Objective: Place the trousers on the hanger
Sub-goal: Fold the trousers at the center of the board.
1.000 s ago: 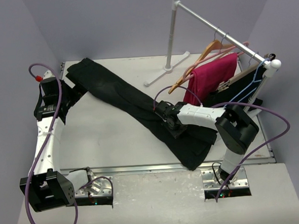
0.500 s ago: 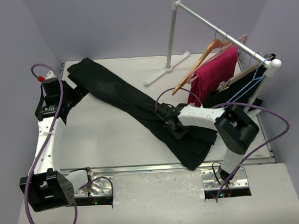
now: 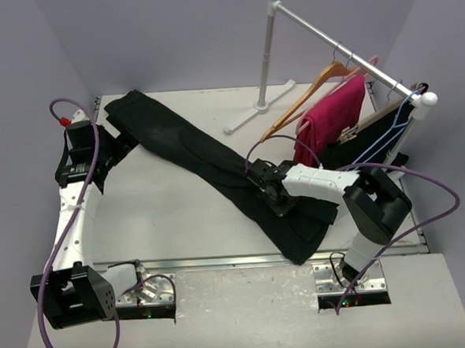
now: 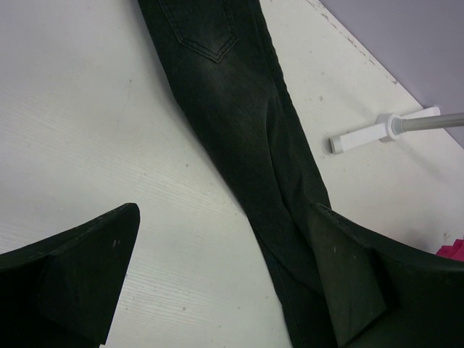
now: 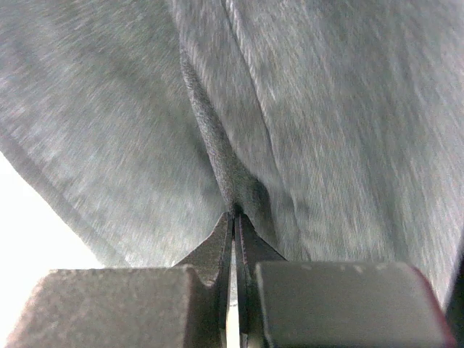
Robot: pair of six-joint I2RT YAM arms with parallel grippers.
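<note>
The black trousers (image 3: pixel 191 149) lie flat and diagonal across the table, waist end at the far left and legs reaching the near right. My right gripper (image 3: pixel 260 180) is down on their lower half. In the right wrist view it (image 5: pixel 235 212) is shut on a pinched ridge of the trousers' fabric (image 5: pixel 217 145). My left gripper (image 3: pixel 120 145) is open and empty beside the waist end. In the left wrist view it (image 4: pixel 226 210) hovers above the trousers (image 4: pixel 239 130). The tan wooden hanger (image 3: pixel 307 97) hangs on the rail at the far right, apart from both grippers.
The clothes rail (image 3: pixel 343 49) and its white post (image 3: pixel 266 53) stand at the back right; its foot shows in the left wrist view (image 4: pixel 380 129). A magenta garment (image 3: pixel 332 120), a clipped black garment (image 3: pixel 372 126) and a blue wire hanger (image 3: pixel 392 129) hang there.
My right gripper has shifted a little to the right and nearer on the trousers, and its elbow swung right. The magenta garment on the rail has swung right. The left arm has barely moved.
</note>
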